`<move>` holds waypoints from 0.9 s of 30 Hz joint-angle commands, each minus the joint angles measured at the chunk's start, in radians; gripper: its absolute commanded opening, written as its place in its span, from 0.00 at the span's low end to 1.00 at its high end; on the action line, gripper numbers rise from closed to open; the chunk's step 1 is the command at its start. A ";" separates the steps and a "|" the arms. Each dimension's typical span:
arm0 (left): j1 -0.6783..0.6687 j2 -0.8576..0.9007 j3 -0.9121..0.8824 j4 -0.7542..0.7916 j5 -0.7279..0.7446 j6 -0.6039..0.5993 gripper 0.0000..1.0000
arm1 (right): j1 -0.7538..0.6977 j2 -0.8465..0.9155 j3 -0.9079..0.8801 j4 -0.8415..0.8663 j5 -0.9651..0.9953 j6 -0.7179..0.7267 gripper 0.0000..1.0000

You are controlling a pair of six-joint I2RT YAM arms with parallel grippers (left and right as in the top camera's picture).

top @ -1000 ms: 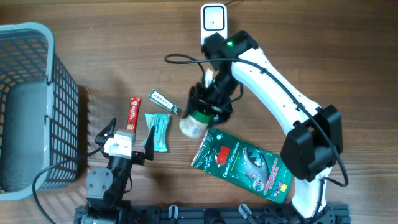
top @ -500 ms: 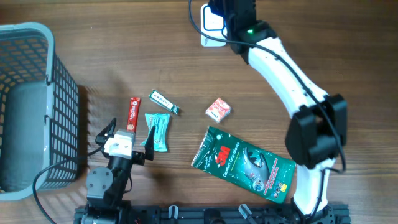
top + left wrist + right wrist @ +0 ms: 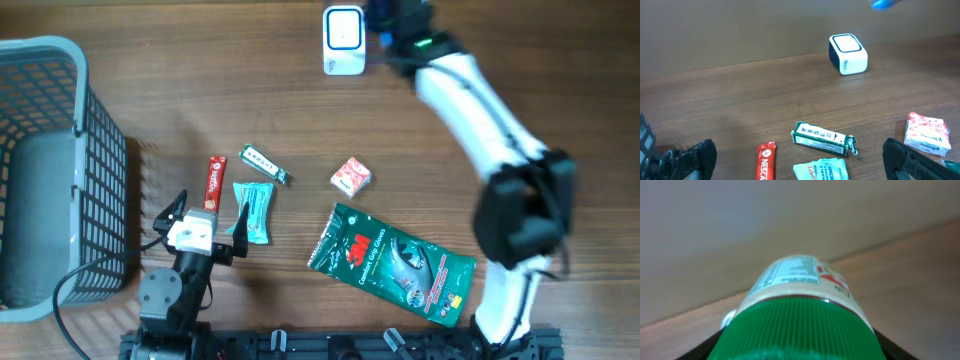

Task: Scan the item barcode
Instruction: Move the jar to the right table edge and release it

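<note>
Risk: barcode, not visible here, may face away from scanner (image 3: 343, 40) just beside right jaws | right gripper (image 3: 797, 347) part-open, clamped on green-capped bottle (image 3: 800, 300) between its jaws | left gripper (image 3: 205, 215) wide, empty

Tally, one kind per line:
- Grey mesh basket (image 3: 100, 150): one.
- White scanner (image 3: 343, 40): one.
- Red coffee stick (image 3: 214, 180): one.
- Green-and-white gum pack (image 3: 263, 165): one.
- Teal sachet (image 3: 254, 210): one.
- Small pink packet (image 3: 351, 177): one.
- Large green glove pack (image 3: 395, 262): one.
- Green-lidded jar (image 3: 800, 315), seen from the right wrist: one.
</note>
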 commanded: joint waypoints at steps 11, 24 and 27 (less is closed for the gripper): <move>0.000 -0.005 -0.008 0.004 0.008 0.019 1.00 | -0.917 0.099 0.004 -0.468 -0.206 0.021 0.56; 0.000 -0.005 -0.008 0.004 0.008 0.019 1.00 | -1.013 -0.031 0.355 -0.860 -0.510 0.071 1.00; 0.000 -0.005 -0.008 0.004 0.008 0.019 1.00 | -0.966 -0.135 0.353 -1.127 -0.814 0.073 1.00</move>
